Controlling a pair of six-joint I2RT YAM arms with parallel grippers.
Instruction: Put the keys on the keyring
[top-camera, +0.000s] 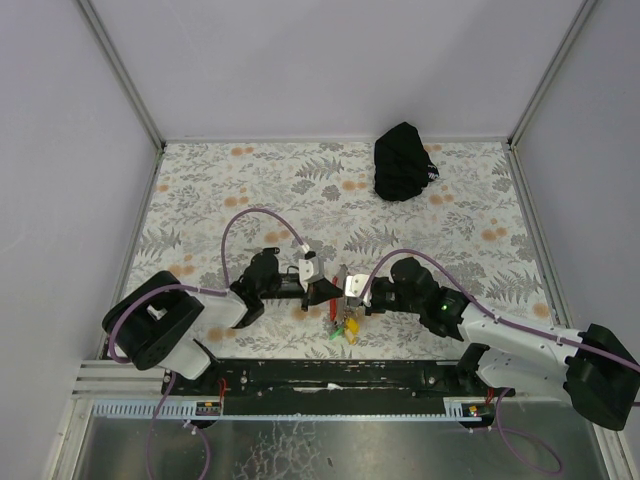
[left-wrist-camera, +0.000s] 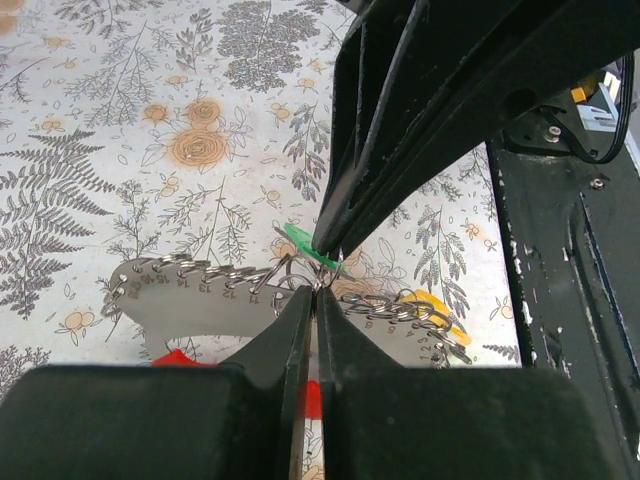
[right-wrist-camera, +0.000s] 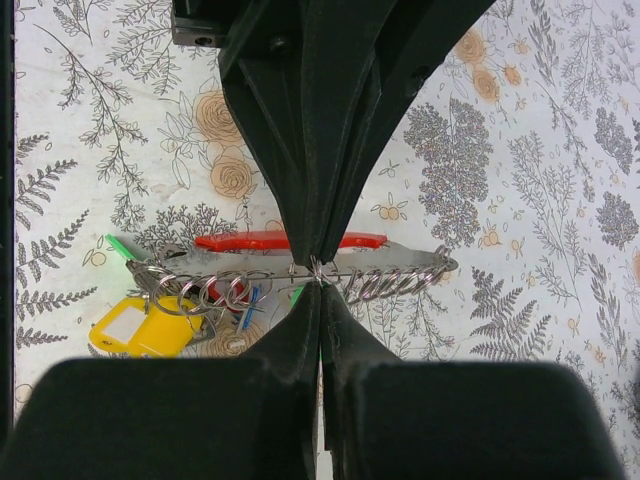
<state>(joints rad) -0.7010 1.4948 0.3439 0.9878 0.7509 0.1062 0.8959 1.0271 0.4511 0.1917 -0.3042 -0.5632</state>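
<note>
Silvery keyring (right-wrist-camera: 385, 280) sits between the arms near the table's (top-camera: 250, 180) front edge. Left gripper (left-wrist-camera: 315, 296) and right gripper (right-wrist-camera: 320, 287) are both fully closed on it, tip to tip. Green key (left-wrist-camera: 303, 243) lies beside the tips; whether it is threaded is unclear. Judged step: bracing the ring. Next: pry a coil open.

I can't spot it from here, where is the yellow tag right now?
In the top view, the yellow tag lies near the table's front edge, about centre, on the keyring, just nearer the bases than the left tool and right tool.
</note>
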